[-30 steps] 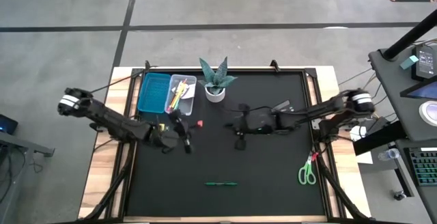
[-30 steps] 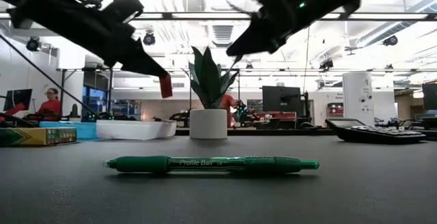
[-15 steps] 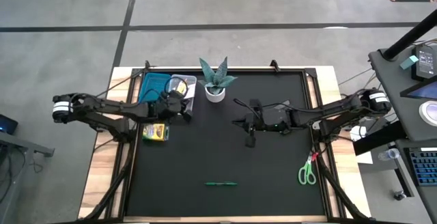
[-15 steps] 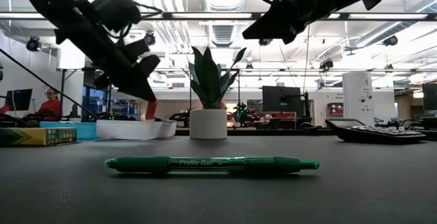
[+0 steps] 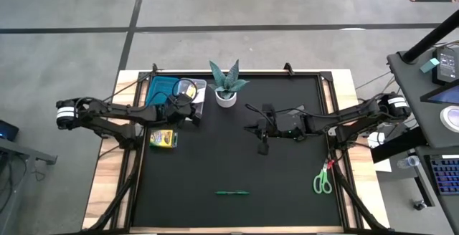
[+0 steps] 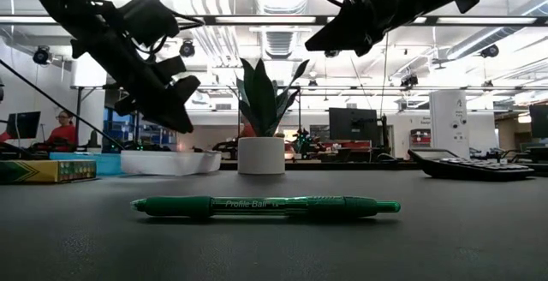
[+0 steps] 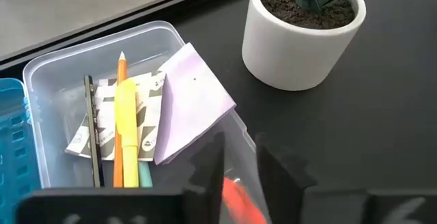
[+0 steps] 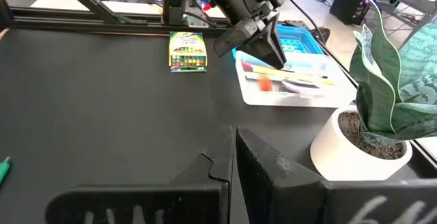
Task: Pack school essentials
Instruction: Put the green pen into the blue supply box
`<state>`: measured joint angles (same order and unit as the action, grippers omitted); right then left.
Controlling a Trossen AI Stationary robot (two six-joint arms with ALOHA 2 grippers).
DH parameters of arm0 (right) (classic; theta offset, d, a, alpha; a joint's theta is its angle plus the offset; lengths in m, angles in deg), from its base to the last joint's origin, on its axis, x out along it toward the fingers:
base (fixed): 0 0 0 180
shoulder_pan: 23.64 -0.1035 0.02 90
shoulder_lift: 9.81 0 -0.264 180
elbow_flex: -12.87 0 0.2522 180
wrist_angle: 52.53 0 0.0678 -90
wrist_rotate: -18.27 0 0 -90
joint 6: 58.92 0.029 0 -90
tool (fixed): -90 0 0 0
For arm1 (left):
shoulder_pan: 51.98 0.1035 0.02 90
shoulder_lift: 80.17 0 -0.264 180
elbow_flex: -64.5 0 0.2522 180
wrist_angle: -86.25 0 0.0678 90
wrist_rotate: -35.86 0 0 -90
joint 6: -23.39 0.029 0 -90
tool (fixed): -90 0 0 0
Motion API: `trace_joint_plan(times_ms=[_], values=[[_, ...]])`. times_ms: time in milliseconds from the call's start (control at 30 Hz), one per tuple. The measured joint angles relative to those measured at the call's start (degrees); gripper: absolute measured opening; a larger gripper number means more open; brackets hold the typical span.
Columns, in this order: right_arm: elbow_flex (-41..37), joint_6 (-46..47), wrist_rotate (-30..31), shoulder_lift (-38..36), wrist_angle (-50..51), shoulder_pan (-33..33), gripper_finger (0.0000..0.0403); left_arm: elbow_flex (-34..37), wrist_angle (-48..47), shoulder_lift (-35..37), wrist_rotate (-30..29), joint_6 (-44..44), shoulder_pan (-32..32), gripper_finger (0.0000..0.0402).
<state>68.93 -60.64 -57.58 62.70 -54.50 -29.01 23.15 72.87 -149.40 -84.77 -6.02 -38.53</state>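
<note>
My left gripper (image 5: 192, 113) (image 7: 240, 149) hangs open over the near end of the clear tray (image 5: 191, 97) (image 7: 41, 67). The red eraser (image 7: 240, 198) (image 8: 264, 82) lies in the tray under its fingers, beside an orange pencil (image 7: 121, 80), a yellow pen, a white patterned packet (image 7: 102, 121) and a lilac paper. My right gripper (image 5: 262, 149) (image 8: 232, 152) hovers shut above the table's middle. The green pen (image 5: 232, 192) (image 6: 265, 206) lies flat near the near edge. The crayon box (image 5: 163, 138) (image 8: 187, 50) and the green-handled scissors (image 5: 323, 181) also lie on the table.
A spiky plant in a white pot (image 5: 226, 84) (image 7: 300, 39) stands just right of the tray. A blue basket (image 5: 161, 95) sits against the tray's left side. A calculator (image 6: 471, 165) lies at the right. Bare black table lies between the pen and the arms.
My left gripper has carried the red eraser from the table's left middle toward the far edge, over the clear tray. The eraser, at its fingertips half a second ago, now lies in the tray. My right gripper has shifted a little toward the right edge.
</note>
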Motion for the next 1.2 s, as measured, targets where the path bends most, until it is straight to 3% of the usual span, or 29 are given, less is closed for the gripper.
trace_joint_plan(times_ms=[200,367,667,867,1033,1200], values=[[0.0,0.9,-0.1,0.0,0.3,0.0,0.0011,-0.4,0.5,0.4,0.9,2.5,-0.4,0.013],[0.0,3.2,-1.1,0.0,0.5,-1.7,0.0011,-2.4,0.8,2.2,3.7,3.7,-3.9,0.0142],[0.5,5.2,-1.1,0.0,0.4,-8.6,0.0011,-2.8,16.3,5.2,3.8,8.9,-19.2,0.0143],[1.6,2.2,-0.6,0.0,0.5,-14.4,0.0011,-3.7,25.0,1.5,3.8,9.8,-30.7,0.0143],[3.8,-0.5,3.4,-0.9,0.6,-18.8,0.0011,-9.3,21.4,-5.0,5.2,5.3,-37.2,0.0143],[4.6,-4.9,5.7,-3.8,0.2,-23.4,0.0011,-21.1,8.8,-13.6,9.1,1.9,-40.7,0.0143]])
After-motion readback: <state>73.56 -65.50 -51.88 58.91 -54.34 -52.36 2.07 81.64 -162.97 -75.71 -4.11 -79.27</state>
